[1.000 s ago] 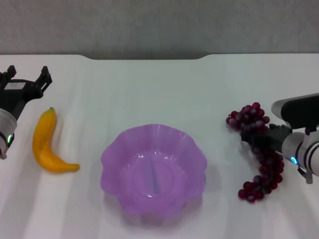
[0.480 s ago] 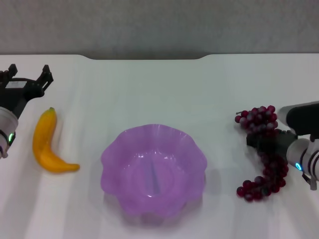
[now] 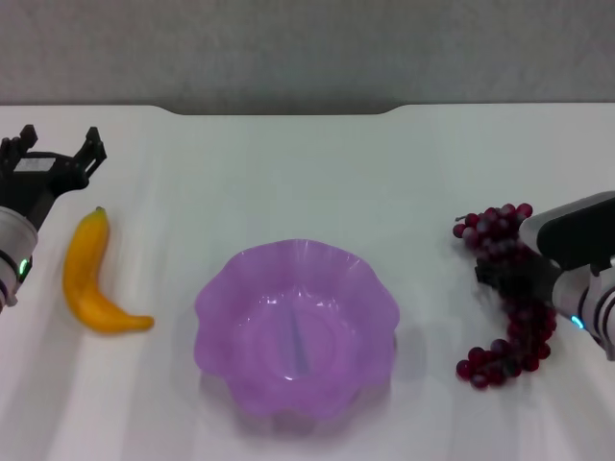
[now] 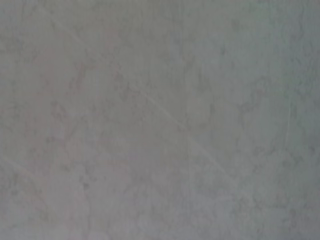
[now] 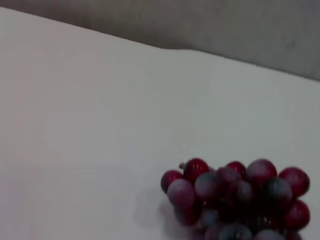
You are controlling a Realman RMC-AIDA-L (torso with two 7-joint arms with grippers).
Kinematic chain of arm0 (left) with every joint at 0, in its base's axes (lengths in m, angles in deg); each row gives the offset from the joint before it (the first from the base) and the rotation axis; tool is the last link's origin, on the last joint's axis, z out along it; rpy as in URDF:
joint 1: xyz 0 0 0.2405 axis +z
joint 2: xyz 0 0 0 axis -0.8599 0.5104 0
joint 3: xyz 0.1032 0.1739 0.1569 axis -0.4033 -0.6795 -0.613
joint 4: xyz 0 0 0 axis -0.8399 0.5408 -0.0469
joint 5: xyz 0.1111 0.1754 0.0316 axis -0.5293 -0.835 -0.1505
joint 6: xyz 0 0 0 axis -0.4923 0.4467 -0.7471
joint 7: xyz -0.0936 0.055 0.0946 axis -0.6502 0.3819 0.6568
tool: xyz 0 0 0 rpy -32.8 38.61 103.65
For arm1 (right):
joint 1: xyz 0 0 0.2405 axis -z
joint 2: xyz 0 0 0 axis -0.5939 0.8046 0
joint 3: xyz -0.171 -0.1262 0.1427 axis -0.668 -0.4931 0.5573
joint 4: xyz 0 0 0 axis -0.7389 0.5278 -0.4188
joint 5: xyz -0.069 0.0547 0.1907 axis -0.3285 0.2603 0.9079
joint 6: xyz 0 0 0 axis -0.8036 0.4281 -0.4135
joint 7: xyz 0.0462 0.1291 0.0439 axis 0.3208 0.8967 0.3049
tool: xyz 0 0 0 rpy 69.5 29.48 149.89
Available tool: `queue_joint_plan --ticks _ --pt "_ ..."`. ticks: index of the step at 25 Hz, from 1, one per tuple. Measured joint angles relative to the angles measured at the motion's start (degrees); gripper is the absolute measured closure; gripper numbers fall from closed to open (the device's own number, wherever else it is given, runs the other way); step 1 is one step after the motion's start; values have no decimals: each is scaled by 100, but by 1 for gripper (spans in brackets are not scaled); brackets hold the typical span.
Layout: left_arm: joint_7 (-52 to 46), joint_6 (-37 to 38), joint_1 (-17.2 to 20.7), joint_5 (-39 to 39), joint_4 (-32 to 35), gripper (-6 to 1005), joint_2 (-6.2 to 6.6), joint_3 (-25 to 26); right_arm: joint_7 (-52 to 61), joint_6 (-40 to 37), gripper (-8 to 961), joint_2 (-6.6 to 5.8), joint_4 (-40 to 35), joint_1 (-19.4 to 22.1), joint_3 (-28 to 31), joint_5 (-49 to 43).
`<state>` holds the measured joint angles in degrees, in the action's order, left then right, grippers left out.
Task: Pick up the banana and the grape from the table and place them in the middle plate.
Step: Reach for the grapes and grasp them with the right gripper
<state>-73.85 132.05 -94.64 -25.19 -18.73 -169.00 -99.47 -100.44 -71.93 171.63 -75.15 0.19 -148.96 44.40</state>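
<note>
The banana (image 3: 88, 279) lies on the white table (image 3: 288, 173) at the left. My left gripper (image 3: 58, 146) hangs open just behind the banana's far tip and is apart from it. The purple middle plate (image 3: 296, 327) stands empty at the centre front. The grape (image 3: 511, 298) is a long dark red bunch at the right. My right gripper (image 3: 507, 279) is shut on the bunch's middle, with the lower end still on the table. The right wrist view shows the bunch's top (image 5: 235, 197). The left wrist view shows only bare surface.
The table's far edge has a rounded notch (image 3: 283, 109) with a grey wall behind it. Bare tabletop lies between the plate and each fruit.
My right gripper has drawn to the right, and the upper part of the grape bunch has shifted right with it. The left gripper edged slightly to the right. The banana and plate stayed put.
</note>
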Motion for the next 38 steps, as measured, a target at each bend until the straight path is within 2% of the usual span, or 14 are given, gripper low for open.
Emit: queue_joint_plan --ticks 3,8,21,30,35,38 --pt "0 -2 2 0 0 122 0 0 135 -151 112 3 4 51 118 259" --pt "0 -39 6 0 26 122 0 -68 360 64 121 18 -24 54 135 795" --pt "-17 -57 -7 0 43 122 0 -88 1142 152 144 6 -2 -3 185 819" --pt "-18 -57 2 0 12 122 0 -87 1154 144 161 -3 67 -4 176 802" --pt "-18 -57 1 0 12 122 4 -88 1222 -17 249 -2 138 33 210 809" --pt "-18 -57 -3 0 13 122 6 -88 1208 -97 269 -2 160 42 176 781"
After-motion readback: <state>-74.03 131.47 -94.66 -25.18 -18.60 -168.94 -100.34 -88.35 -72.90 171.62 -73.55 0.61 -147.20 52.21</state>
